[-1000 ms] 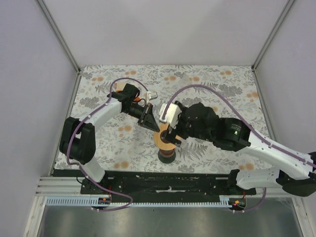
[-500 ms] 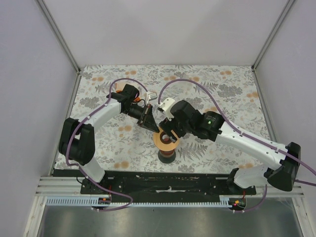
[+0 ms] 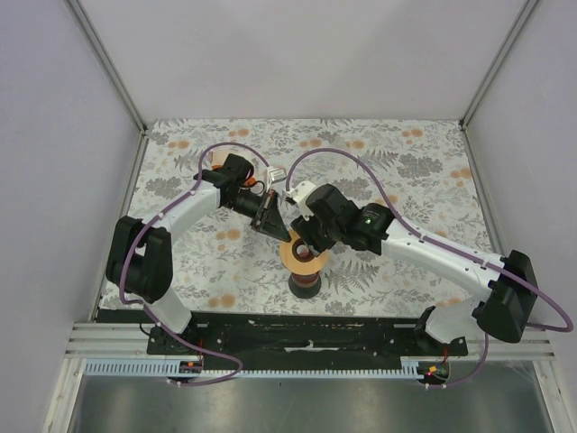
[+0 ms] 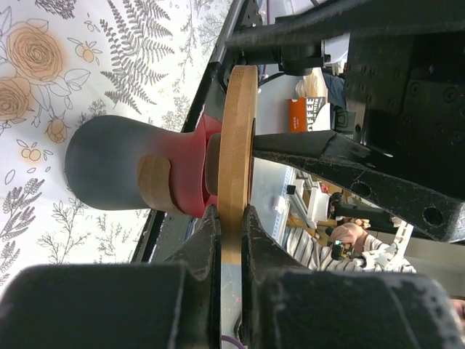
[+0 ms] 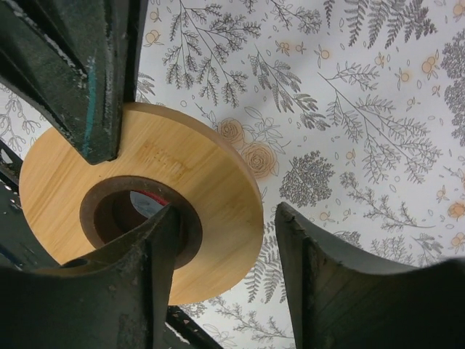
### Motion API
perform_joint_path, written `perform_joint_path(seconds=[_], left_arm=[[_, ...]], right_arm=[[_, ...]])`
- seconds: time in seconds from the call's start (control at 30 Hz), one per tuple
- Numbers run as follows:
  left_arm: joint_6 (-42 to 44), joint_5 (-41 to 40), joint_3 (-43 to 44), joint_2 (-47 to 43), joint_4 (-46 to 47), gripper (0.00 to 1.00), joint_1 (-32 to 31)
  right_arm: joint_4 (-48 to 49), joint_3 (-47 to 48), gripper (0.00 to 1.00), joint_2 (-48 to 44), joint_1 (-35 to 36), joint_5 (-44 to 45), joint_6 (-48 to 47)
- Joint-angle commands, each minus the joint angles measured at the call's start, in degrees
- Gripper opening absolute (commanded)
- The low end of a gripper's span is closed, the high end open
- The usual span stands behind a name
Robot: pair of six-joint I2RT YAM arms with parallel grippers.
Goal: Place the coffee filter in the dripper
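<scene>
The dripper (image 3: 305,258), a tan wooden ring with a dark centre hole on a dark base, stands near the table's front edge. My left gripper (image 3: 273,219) is shut on its far-left rim; in the left wrist view (image 4: 231,227) both fingers clamp the edge-on ring (image 4: 238,131). My right gripper (image 3: 312,238) hovers open and empty just above the ring. In the right wrist view (image 5: 225,273) one finger lies over the centre hole (image 5: 138,214) and the other hangs past the rim over the cloth. The coffee filter is out of view.
A floral cloth (image 3: 406,171) covers the table, with side walls left and right. Below the ring sits a dark body with a red top (image 4: 123,174). An orange pack marked COFFEE (image 4: 305,114) shows behind the right arm in the left wrist view.
My right arm has come down and its gripper is now lower over the dripper. My left gripper has kept its hold on the rim.
</scene>
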Motion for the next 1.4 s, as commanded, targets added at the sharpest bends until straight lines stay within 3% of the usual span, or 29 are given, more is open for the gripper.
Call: perform_joint_path(seconds=[0.0,0.2,0.27,0.4,0.63,0.93,1.37], left_arm=[[0.7,2.3,0.1,-2.0,1.1,0.02,0.1],[1.8,0.1,1.6,-1.0,0.1,0.02,0.1],[4.0,-2.0,2.8,-0.9,-1.5,0.1,0.1],[7.8,-5.8,5.9,-1.0,-5.6,0.44,0.2],[11.4,-18.6,11.1,-3.5,-7.7,0.86,0.2],[12.6,-39.7,14.7,-9.3,-5.6,0.91,0.9],[13.5,-45.4,14.5,-11.2,-4.7,0.93,4.2]], right_arm=[[4.1,-0.5,0.54,1.2,-0.4,-0.5,-0.3],[3.0,0.1,0.09,1.2,-0.4,-0.8,0.1],[1.3,1.1,0.0,1.6,-0.4,-0.9,-0.1],[-2.8,4.0,0.0,2.1,-0.4,-1.1,0.1],[-7.8,7.1,0.0,1.8,-0.4,-2.8,-0.3],[-12.2,10.1,0.0,1.7,-0.3,-6.5,-2.2],[-12.9,9.2,0.0,5.2,-0.1,-11.1,-2.7]])
